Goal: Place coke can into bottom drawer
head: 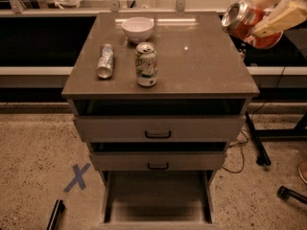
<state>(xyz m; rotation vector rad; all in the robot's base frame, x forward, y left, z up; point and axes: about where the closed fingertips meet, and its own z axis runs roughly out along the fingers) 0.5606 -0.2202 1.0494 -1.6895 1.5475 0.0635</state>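
Camera view, upper right: my gripper [271,9] is clenched around the coke can [245,23], holding it tilted in the air with one silver end facing left, above the right rear corner of the cabinet top [206,56]. The bottom drawer [156,195] stands pulled out below. A white-green can [146,63], a silver can [105,60] and a bowl [137,28] stay on top.
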